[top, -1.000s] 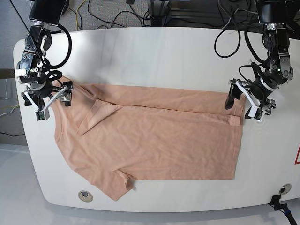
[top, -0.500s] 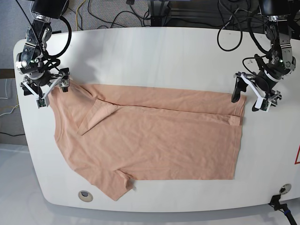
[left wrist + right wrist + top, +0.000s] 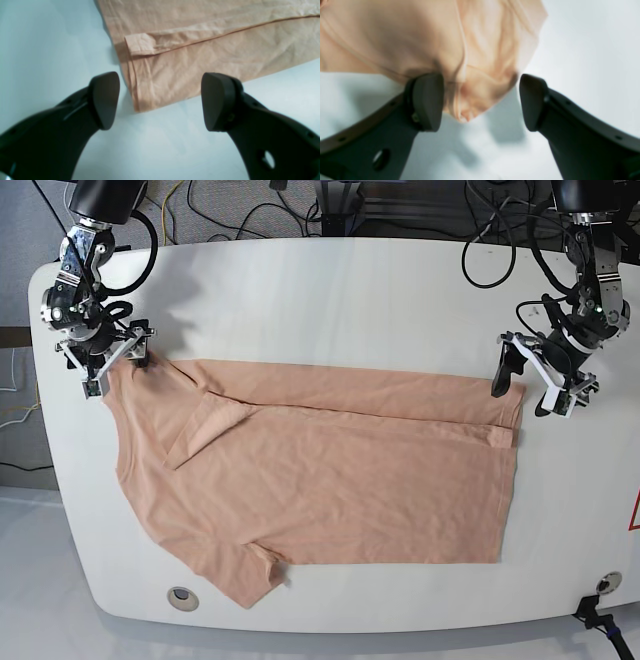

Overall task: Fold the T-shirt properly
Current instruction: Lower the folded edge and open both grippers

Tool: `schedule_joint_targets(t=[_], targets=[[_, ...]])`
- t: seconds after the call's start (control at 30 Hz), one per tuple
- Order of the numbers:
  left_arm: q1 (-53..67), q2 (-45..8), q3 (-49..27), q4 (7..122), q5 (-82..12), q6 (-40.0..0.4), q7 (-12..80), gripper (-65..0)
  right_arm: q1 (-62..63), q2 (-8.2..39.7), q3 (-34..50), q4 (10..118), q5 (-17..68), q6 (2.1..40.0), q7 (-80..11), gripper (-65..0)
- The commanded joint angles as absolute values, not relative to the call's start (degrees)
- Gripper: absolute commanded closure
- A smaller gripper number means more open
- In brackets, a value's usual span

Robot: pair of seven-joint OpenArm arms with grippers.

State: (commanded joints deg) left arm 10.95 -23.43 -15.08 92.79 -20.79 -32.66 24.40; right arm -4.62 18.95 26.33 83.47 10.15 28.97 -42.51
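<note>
T-shirt [image 3: 320, 470] lies flat on table [image 3: 330, 290]. Left gripper [image 3: 160, 100] jaws agape, empty. Right gripper [image 3: 480, 100] jaws spread, straddling a bunched cloth corner.

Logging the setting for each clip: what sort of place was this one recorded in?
Probably a robotics lab bench, not a home. A white table with rounded corners carries two arms, loose black cables trail behind it, and only a T-shirt lies on it.
</note>
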Motion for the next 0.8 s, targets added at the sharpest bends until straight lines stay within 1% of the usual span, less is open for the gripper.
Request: schedule_joint_targets(t=[0.03,0.07,0.1,0.17,0.23,0.3,0.33,0.43,0.53,0.7,0.77,0.8], targets=[[10.9,-23.4,-15.1,92.8,-20.8,-32.7,24.4,-48.3,-4.4,18.4,26.4,82.9,10.2,29.0,-42.5,-43.5],[10.9,-23.4,-15.1,92.8,-20.8,-32.7,24.4,-48.3,-4.4,18.2,27.2,82.5,10.2,29.1,-42.5,-41.4],[10.9,-23.4,-15.1,92.8,-20.8,-32.6,24.4,-48.3,-4.4,18.2,27.9,82.2,10.2,29.5,-42.5,-37.7],[10.8,-23.4,-15.1,92.8,-20.8,-32.4,24.4,-48.3,-4.4,18.0,28.0,82.2,10.2,31.1,-42.5,-28.3],[10.7,-23.4,-15.1,92.8,-20.8,-32.3,24.4,-48.3,-4.4,16.8,28.2,82.2,10.1,31.4,-42.5,-16.6],[10.6,-23.4,-15.2,92.6,-20.8,-32.3,24.5,-48.3,-4.4,16.7,28.2,82.2,10.1,31.5,-42.5,-4.7],[10.5,-23.4,-15.2,92.4,-20.8,-32.3,24.5,-48.3,-4.4,16.7,28.2,82.2,10.1,31.5,-42.5,0.0],[10.4,-23.2,-17.2,92.2,-20.8,-32.3,24.6,-48.3,-4.6,16.6,28.2,82.2,10.1,31.5,-42.5,0.0],[10.0,-23.2,-17.7,89.5,-21.0,-32.3,24.6,-48.5,-4.7,16.6,28.2,82.2,10.1,31.5,-42.5,0.0],[8.4,-23.2,-17.7,85.3,-21.0,-32.3,24.6,-55.1,-4.8,16.5,28.2,82.2,10.1,31.6,-42.5,0.0],[7.5,-23.1,-17.5,83.6,-21.1,-32.6,24.6,-56.0,-4.8,16.4,28.2,82.2,10.1,31.6,-42.5,0.0],[7.1,-23.1,-17.5,82.6,-21.1,-32.6,24.6,-56.0,-4.8,15.6,28.2,82.3,10.1,31.6,-42.5,0.0]])
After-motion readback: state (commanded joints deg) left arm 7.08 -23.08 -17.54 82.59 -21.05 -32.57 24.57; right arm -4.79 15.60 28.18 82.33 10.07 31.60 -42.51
